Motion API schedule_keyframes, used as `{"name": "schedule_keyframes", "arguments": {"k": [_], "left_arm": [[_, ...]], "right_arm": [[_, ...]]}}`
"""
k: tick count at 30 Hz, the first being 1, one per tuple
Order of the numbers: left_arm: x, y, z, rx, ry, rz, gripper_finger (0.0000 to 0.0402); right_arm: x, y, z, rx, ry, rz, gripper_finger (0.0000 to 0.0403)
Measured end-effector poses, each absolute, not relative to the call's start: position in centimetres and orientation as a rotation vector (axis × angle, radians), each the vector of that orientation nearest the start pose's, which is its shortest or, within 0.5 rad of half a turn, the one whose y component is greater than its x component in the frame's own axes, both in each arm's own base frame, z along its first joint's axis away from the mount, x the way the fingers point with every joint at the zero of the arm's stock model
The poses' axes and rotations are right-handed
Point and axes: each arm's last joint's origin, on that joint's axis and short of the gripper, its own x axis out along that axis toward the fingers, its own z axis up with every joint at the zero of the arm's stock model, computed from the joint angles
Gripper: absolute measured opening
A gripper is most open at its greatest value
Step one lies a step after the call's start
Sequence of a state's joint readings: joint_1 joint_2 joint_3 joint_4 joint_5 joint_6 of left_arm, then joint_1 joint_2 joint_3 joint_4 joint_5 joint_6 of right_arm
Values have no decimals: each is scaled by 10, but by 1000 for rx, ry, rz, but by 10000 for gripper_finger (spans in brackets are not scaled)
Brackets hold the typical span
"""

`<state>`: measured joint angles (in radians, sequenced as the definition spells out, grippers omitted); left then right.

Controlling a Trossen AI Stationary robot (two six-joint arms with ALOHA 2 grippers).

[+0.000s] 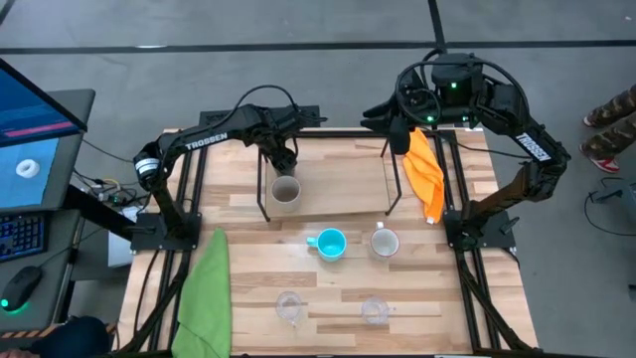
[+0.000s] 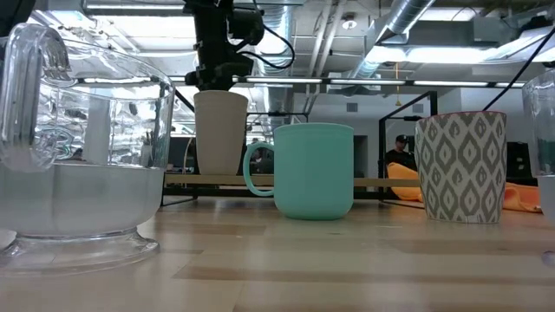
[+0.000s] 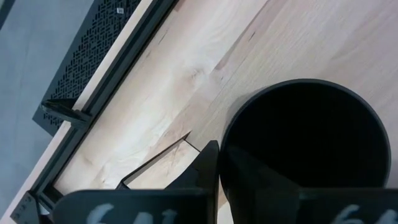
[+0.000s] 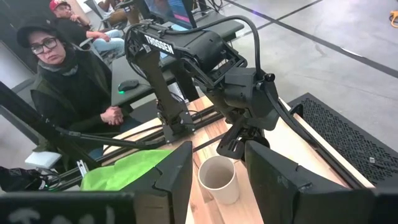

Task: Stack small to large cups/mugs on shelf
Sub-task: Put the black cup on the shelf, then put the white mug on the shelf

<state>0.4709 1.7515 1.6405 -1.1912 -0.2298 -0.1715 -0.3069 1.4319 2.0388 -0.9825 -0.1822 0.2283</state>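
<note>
Left arm: extended over the table's far-left area, wrist bent downward, left gripper [image 1: 283, 159] pointing down, fingers [image 4: 231, 144] parted. Right arm: folded back at the far-right corner, right gripper [image 4: 217, 171] raised, fingers spread apart.

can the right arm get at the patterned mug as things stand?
Probably yes. The patterned mug stands alone on the table on the right arm's side; the right gripper is parked back by the orange cloth, nothing between.

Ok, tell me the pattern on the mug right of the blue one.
Grey-and-white diamond pattern on the mug; low view.
</note>
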Motion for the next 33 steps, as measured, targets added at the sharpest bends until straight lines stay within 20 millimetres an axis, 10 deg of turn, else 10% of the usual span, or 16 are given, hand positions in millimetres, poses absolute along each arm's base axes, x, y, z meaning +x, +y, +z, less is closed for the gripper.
{"name": "schedule_keyframes", "arguments": {"k": [33], "left_arm": [[303,162,302,-294,1265,731,134]], "right_arm": [[230,-68,519,316,350,-165,169]]}}
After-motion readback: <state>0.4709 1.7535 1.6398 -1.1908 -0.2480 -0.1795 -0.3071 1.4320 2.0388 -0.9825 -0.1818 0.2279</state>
